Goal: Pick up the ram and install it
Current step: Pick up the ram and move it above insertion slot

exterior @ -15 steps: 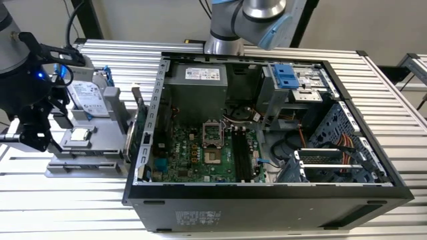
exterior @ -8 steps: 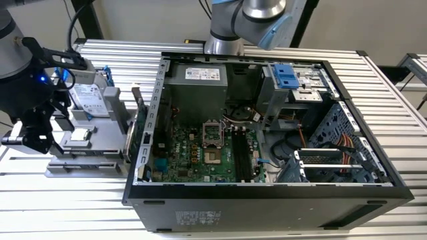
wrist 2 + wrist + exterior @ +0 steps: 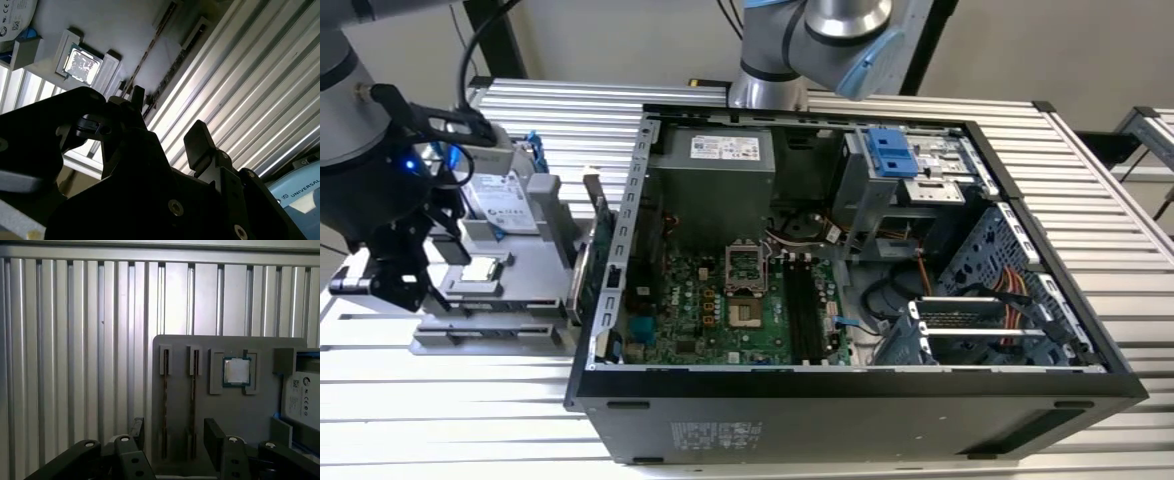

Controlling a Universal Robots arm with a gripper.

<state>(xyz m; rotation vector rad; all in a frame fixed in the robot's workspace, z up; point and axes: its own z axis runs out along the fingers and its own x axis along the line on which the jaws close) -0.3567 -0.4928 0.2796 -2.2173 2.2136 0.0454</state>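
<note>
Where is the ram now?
In the first wrist view the ram stands on edge in the grey holder, beside the silver processor chip, just beyond the open claw.

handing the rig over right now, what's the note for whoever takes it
Gripper: open and empty, hovering at the grey holder, touching nothing.
Ram: two ram sticks stand on edge in neighbouring holder slots, beside the processor chip and hard drive.
Done: nothing picked up yet.
Left: both the pick and the install; the motherboard's black slots in the open case look empty.
</note>
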